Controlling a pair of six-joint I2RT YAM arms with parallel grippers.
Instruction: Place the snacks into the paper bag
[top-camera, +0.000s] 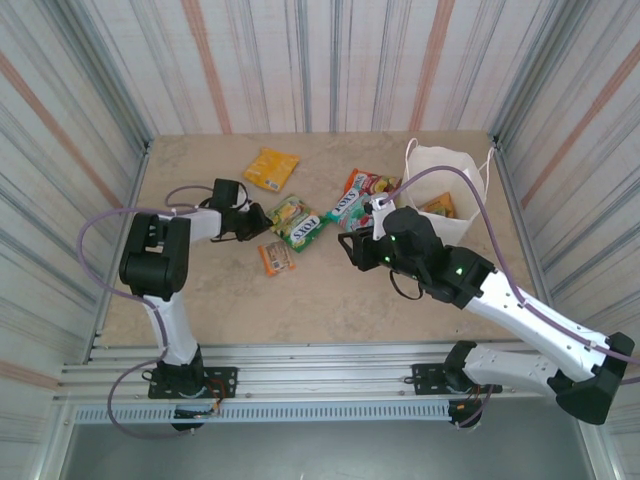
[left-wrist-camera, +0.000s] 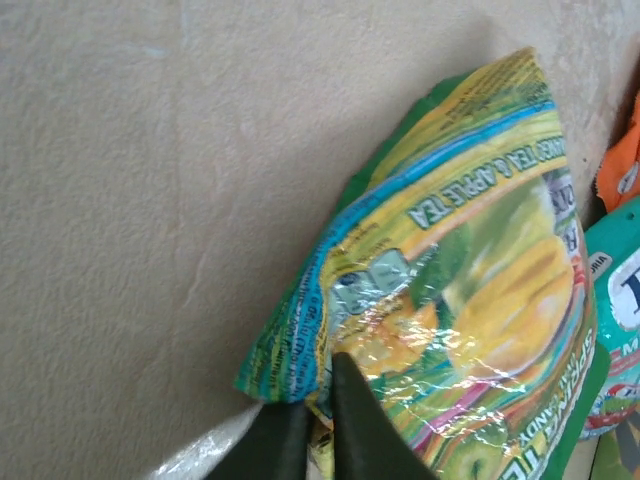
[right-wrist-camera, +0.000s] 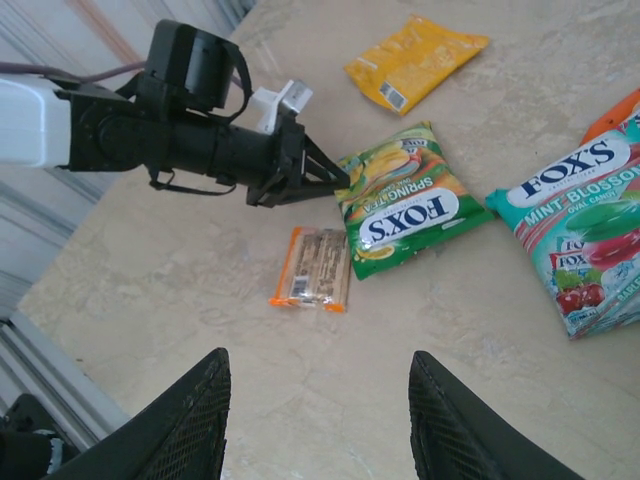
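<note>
Green-yellow packet (right-wrist-camera: 405, 200), orange-edged bar (right-wrist-camera: 312, 268), white paper bag (top-camera: 455, 180).

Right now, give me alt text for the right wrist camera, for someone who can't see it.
The left tool pinches the edge of the green Fox's packet on the beige table. Around it lie a small orange bar, a yellow packet and a teal-red Fox's packet; the right tool hangs open at the bottom.

Beige marbled table (top-camera: 300, 300), read from its centre: yellow packet (top-camera: 270, 167) at 11 o'clock; green packet (top-camera: 296, 222) at 10; small orange bar (top-camera: 276, 258) at 8; teal packet (top-camera: 340, 209) and red-green packet (top-camera: 372, 185) at 1; paper bag (top-camera: 447, 190) at 2.
</note>
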